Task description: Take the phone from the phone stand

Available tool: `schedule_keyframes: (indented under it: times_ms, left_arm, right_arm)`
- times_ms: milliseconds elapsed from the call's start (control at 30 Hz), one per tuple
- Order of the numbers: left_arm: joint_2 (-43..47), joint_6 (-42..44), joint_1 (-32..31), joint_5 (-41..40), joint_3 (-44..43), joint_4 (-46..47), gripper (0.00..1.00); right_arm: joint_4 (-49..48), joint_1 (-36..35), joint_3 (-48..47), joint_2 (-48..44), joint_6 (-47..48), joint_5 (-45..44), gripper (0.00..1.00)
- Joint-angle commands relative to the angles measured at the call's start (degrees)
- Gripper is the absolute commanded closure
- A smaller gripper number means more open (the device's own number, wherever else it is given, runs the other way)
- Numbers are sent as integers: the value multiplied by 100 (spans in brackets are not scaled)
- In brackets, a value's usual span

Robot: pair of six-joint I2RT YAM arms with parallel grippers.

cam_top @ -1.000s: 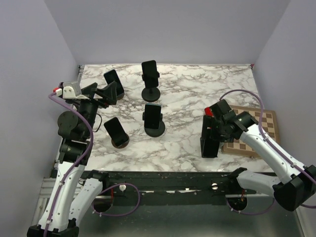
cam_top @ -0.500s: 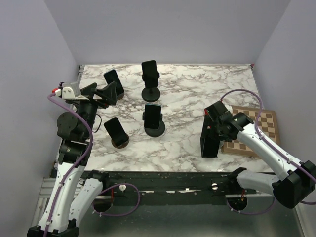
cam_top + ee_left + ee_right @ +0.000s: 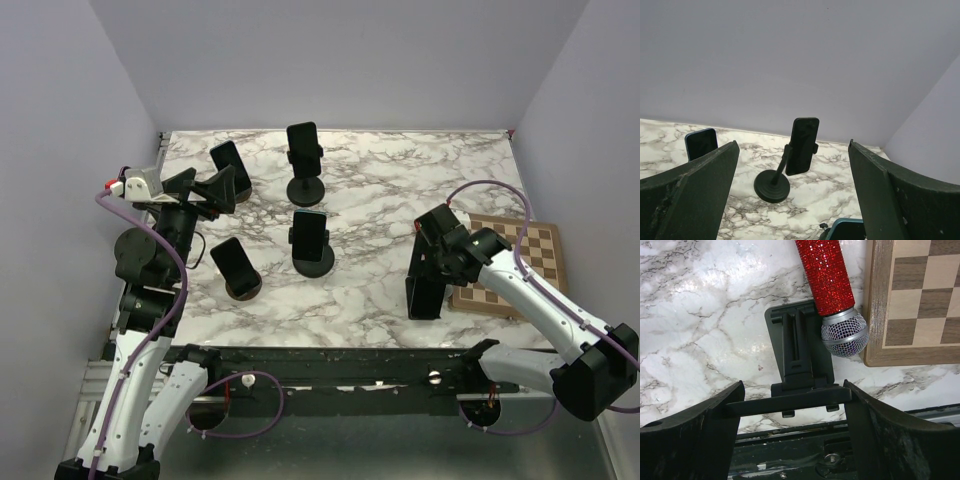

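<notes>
A black phone (image 3: pixel 422 285) stands upright in its black phone stand (image 3: pixel 800 350) near the table's front right edge. My right gripper (image 3: pixel 428 250) reaches down over it. In the right wrist view the phone's top edge (image 3: pixel 790 400) spans the gap of the right gripper (image 3: pixel 794 390) and touches both fingers, so the gripper is shut on the phone. My left gripper (image 3: pixel 215 185) hovers open at the far left, holding nothing. In the left wrist view the left gripper (image 3: pixel 793 147) has wide-spread fingers (image 3: pixel 695 185).
Several other phones sit on stands: one at the back (image 3: pixel 303 150), one mid-table (image 3: pixel 309 235), two at the left (image 3: pixel 229 165) (image 3: pixel 232 262). A red glitter microphone (image 3: pixel 827 280) lies beside the stand, against a wooden chessboard (image 3: pixel 515 265). The table's front edge is just below the phone.
The right gripper's fingers have closed in onto the phone's sides and the wrist has dropped slightly. The left arm has not moved.
</notes>
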State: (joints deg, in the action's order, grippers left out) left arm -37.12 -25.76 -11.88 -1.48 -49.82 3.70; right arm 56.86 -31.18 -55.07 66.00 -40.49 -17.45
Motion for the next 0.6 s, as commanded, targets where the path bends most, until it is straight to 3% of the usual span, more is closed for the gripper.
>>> schedule_keyframes:
  times_ms: [0, 467, 567]
  left_arm:
    - [56, 1, -25, -11, -140, -78, 1]
    - [61, -17, -29, 7, -124, -67, 1]
    - [55, -17, -29, 7, -117, -56, 1]
  right_arm:
    - [21, -46, -96, -30, -41, -250, 27]
    - [408, -46, -698, -35, 119, -463, 71]
    - [444, -46, -918, -7, 216, -468, 90]
